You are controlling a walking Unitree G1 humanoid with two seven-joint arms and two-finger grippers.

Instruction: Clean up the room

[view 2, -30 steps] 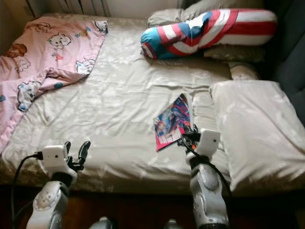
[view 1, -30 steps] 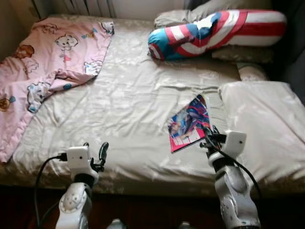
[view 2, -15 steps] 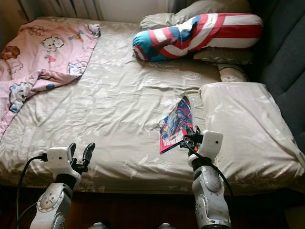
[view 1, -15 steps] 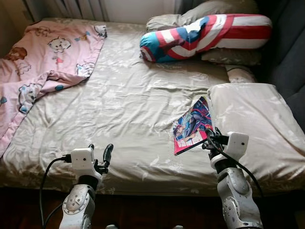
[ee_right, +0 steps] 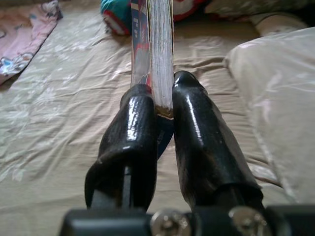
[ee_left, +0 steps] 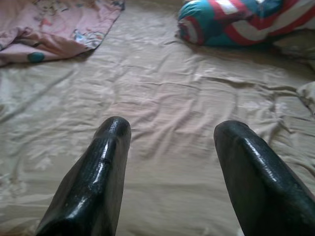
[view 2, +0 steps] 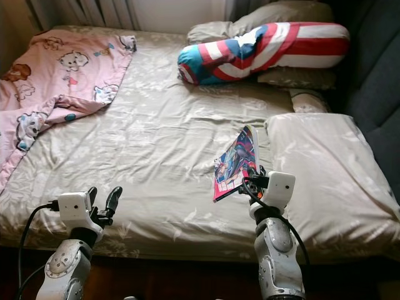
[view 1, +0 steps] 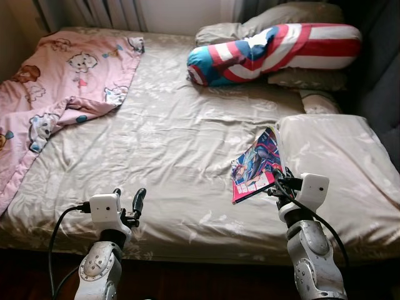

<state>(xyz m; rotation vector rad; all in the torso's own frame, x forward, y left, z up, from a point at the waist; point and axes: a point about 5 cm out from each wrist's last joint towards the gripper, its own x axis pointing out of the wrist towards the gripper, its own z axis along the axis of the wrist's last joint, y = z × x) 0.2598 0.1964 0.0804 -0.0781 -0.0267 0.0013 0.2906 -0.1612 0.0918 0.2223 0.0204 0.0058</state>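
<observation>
standing on edge, book [ee_right: 156, 54] between right hand [ee_right: 165, 96] fingers

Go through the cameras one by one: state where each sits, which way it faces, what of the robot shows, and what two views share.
Head stereo pair: looks forward and down at the beige bed; both silver arms show.
Left wrist: looks along the open left claw across the sheet.
Right wrist: looks along the right claw, shut on the colourful thick comic book.
Shared: both wrist views catch the red, white and blue striped bolster pillow.

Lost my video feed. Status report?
Right tool shut on comic book, lifted off bed. Left tool open, empty. Nothing in the way.
</observation>
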